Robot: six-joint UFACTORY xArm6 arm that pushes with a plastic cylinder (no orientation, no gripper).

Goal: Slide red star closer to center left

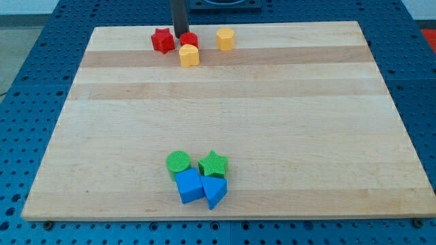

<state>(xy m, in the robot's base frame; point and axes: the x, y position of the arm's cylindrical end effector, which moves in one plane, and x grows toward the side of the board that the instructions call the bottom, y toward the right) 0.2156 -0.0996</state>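
The red star (162, 40) lies near the top edge of the wooden board (225, 122), left of the middle. My tip (180, 35) stands just right of the star, at its upper right, between it and a red round block (189, 39). A yellow block (189, 55) sits just below the red round block. Another yellow block (225, 39) lies further to the right.
At the bottom middle a cluster lies together: a green round block (178, 162), a green star (213, 164), a blue cube (189, 185) and a blue triangular block (214, 192). A blue perforated table (27, 102) surrounds the board.
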